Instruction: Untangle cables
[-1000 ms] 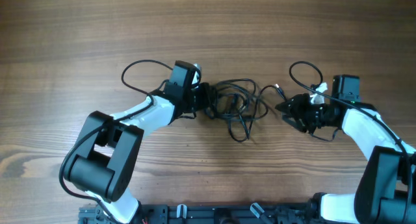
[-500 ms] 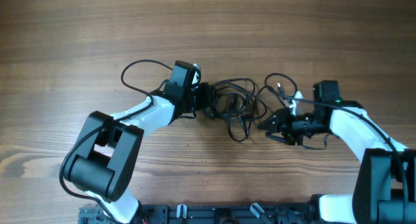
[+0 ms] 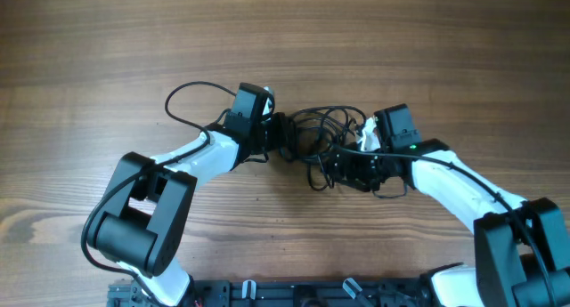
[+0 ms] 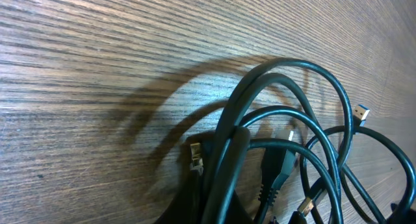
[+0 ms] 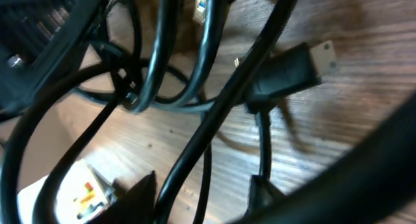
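So, overhead first: why is your left gripper parked at the left edge of the cables?

I use it as an anchor. Its jaws are closed tight on a strand at the edge of the knot, which sits mid-table between my two arms. With that side pinned, a pull from the other side should open loops and not drag the whole bundle along, I think.

And the right gripper?

It is at the lower right of the knot, nose down among the loops. From above I cannot tell how wide it stands.

Left wrist view, then?

Several black cords arch away across the wood from where I hold them. A USB plug lies free at the far right, and a moulded black plug sits near the held strand. The clamp point itself is at the bottom edge, mostly out of sight.

Right wrist?

My right fingers stand partly apart, gripping nothing. A cord runs slantwise up through the gap, and a flat-nosed plug lies just beyond. I place the jaws astride that one cord so I can close on it alone; the crossing loops nearby could get caught too.
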Available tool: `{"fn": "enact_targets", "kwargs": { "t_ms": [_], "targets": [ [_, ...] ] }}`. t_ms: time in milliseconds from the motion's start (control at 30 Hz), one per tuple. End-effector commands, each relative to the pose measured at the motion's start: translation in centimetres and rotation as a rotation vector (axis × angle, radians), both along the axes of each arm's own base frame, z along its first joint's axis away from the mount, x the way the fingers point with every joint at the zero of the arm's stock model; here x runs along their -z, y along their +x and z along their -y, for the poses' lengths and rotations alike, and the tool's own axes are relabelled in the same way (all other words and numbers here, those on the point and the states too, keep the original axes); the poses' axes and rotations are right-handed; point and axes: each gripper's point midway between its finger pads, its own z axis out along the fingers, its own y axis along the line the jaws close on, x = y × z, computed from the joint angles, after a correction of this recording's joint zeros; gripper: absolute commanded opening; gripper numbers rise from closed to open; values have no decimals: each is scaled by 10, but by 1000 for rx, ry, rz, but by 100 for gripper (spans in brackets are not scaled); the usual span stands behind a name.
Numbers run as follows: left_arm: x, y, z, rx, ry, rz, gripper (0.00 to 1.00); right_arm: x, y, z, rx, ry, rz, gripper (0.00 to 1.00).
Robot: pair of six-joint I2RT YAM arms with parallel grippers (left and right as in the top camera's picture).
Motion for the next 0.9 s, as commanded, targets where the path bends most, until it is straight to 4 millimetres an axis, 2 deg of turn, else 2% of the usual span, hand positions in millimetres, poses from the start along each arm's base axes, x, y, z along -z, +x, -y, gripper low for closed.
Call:
{"fn": "enact_targets", "kwargs": {
  "t_ms": [0, 67, 133, 267, 333, 433, 533, 633, 700, 733, 867],
  "targets": [
    [1, 3, -1, -4, 1, -1, 4, 8, 13, 10, 78, -97, 29, 6],
    [1, 3, -1, -4, 3, 0, 4, 6, 21, 18, 109, -95, 38, 4],
    [5, 4, -8, -28, 39, 1, 4, -7, 27, 25, 96, -50, 71, 4],
    [18, 8, -36, -144, 170, -12, 4, -61, 50, 69, 183, -50, 207, 4],
    [23, 10, -52, -217, 221, -28, 4, -90, 59, 97, 269, -81, 281, 4],
    [26, 13, -73, -275, 247, -50, 4, -129, 65, 150, 421, -207, 394, 4],
    [29, 16, -98, -362, 237, -105, 4, -152, 65, 203, 576, -353, 482, 4],
    [30, 17, -115, -407, 193, -153, 4, -154, 60, 255, 729, -515, 481, 4],
    [29, 18, -125, -426, 135, -187, 4, -146, 51, 293, 833, -642, 434, 4],
    [28, 19, -129, -436, 106, -203, 4, -142, 48, 305, 860, -683, 411, 4],
    [26, 23, -145, -471, 66, -216, 4, -114, 52, 316, 856, -693, 320, 4]
  ]
}}
